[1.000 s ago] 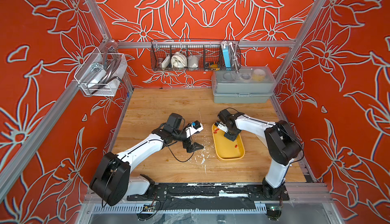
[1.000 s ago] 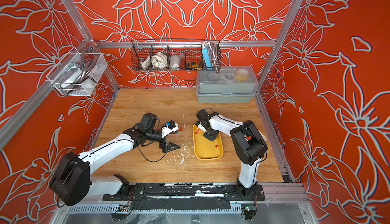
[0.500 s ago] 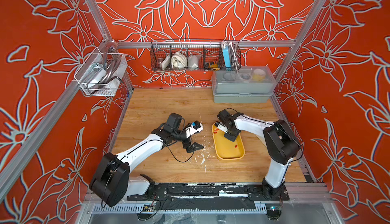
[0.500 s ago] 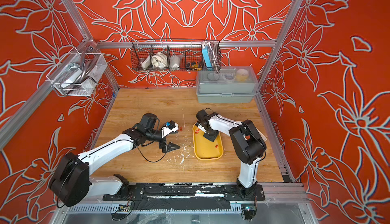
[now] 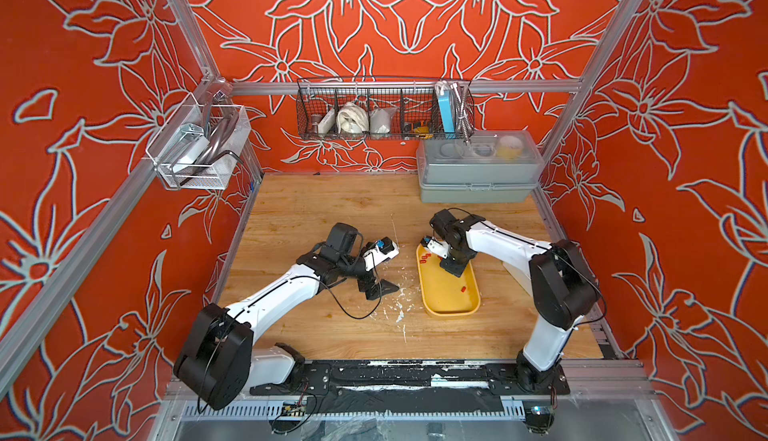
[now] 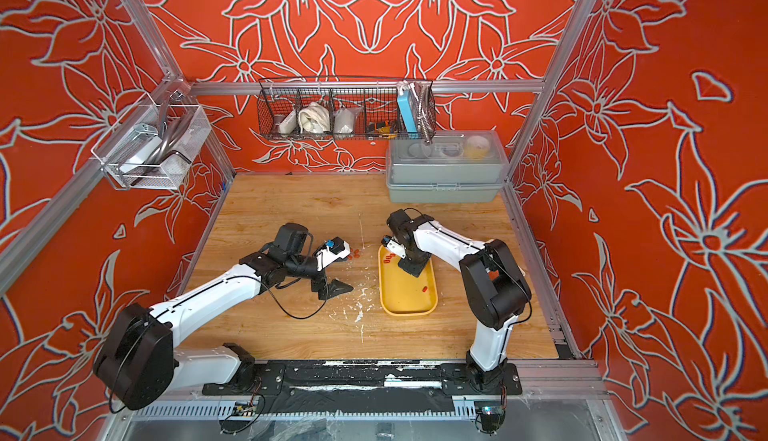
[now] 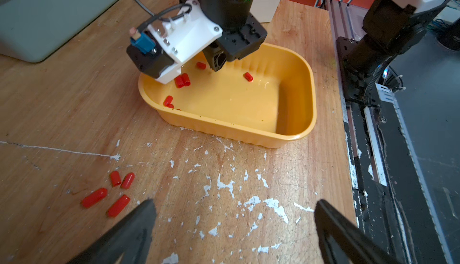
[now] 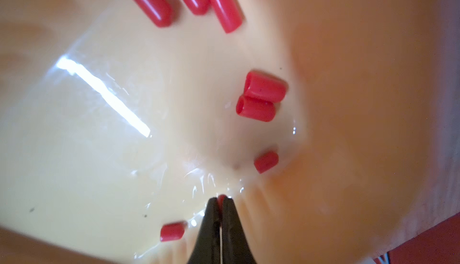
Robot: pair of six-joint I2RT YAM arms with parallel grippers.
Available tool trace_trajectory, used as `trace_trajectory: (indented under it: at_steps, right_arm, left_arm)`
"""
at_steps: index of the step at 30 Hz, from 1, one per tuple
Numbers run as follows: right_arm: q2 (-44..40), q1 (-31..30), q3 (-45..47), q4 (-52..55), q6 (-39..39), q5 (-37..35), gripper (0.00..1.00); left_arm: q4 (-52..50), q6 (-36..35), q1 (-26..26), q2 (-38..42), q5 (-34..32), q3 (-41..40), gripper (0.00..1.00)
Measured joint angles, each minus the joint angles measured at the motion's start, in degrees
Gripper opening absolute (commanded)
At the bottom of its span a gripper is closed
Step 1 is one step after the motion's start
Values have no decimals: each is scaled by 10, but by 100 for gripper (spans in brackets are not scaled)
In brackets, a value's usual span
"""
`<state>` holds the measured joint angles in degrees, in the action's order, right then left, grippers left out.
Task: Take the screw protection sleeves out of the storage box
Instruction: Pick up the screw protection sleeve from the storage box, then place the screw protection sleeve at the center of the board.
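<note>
Storage box [image 7: 224, 128]: yellow plastic, glossy inside w/ hard glare on the floor, faint ribs on the wall. Sleeves [image 8: 265, 90]: red, smooth, soft sheen; plastic or rubber, can't tell. Tabletop [image 7: 62, 96]: wood, clear grain, matt, scuffed, white flecks stuck on. Grey lidded box [image 5: 473, 177]: matt plastic, lid semi-clear. Wire basket [image 5: 305, 115]: thin dark metal wire. Frame rails [image 5: 528, 85]: dull alu. Arm shells [image 5: 274, 297]: white plastic, smooth, slight gloss.

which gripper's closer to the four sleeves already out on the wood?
Left. The left gripper, open, is over the table right beside the four sleeves. The right gripper is farther off, down inside the storage box, shut on a single sleeve.
</note>
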<state>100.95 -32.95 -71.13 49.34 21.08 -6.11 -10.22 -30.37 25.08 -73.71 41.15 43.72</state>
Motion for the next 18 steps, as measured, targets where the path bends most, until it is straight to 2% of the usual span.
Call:
trace_trajectory:
  at_steps: [5,9,14,18]
  right_arm:
    - [-43,0,-54,48,12,84,0]
    - [-45,0,-123,76,17,166,0]
    - [2,-6,-219,88,12,249,0]
    - [67,-19,-271,87,0,281,0]
  left_arm:
    - [-4,9,-26,7,-2,13,99]
    - [-5,13,-55,18,-7,20,98]
    - [-5,17,-94,31,-28,21,98]
    - [-3,21,-115,38,-54,21,98]
